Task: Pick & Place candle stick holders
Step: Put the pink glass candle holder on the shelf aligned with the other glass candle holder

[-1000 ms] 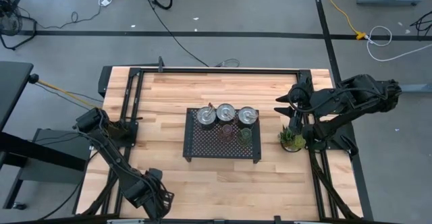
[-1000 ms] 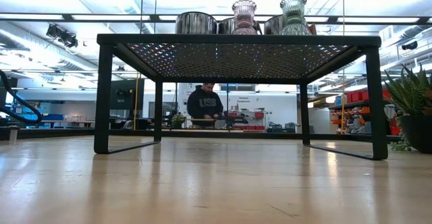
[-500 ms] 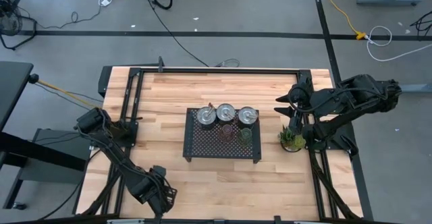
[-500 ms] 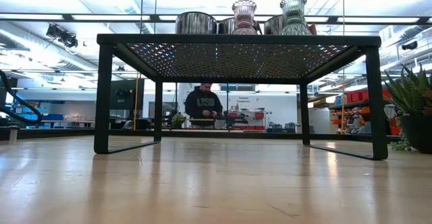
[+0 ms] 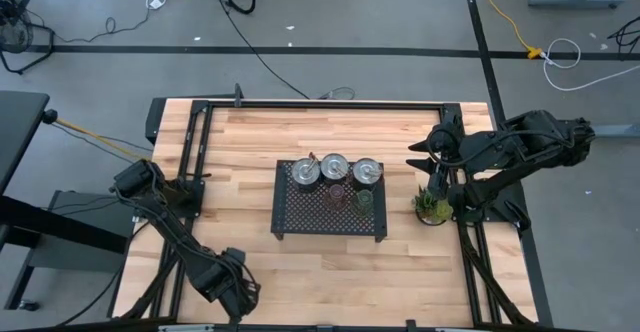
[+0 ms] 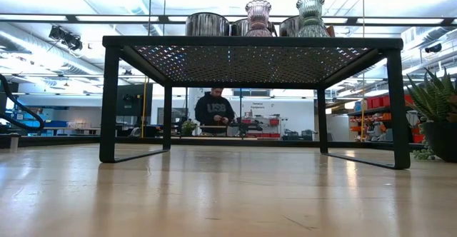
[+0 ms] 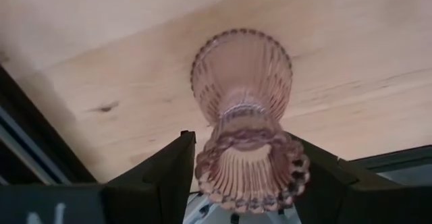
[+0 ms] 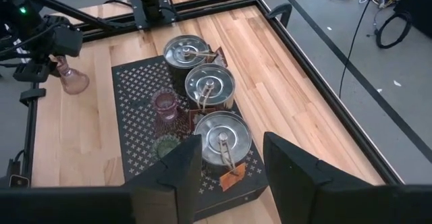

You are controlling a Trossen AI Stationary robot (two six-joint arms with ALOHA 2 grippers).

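My left gripper [image 5: 238, 290] is over the table's near left part, open around a pink ribbed glass candle stick holder [image 7: 244, 116], which also shows in the right wrist view [image 8: 71, 79]. On the black perforated tray [image 5: 290, 217] stand three silver round holders [image 5: 334, 166], a second pink glass holder [image 5: 337, 191] and an olive-green glass one [image 5: 362, 201]. My right gripper [image 8: 233, 177] is open and empty, above the table's right side beyond the tray. My left gripper has the pink glass holder between its two open fingers [image 7: 172, 173], at the scalloped end nearest the wrist [image 7: 206, 166]. The holder points away along the fingers, its other end [image 7: 243, 59] toward the wood. Whether that end touches the table, I cannot tell.
A small spiky green potted plant [image 5: 432, 206] stands right of the tray, under my right arm. The tray stands on legs above the table [image 6: 250, 43]. Black rails frame the table. A person [image 6: 214, 112] stands in the room far behind.
My left gripper has moved down a little around the pink glass holder, then kept still.
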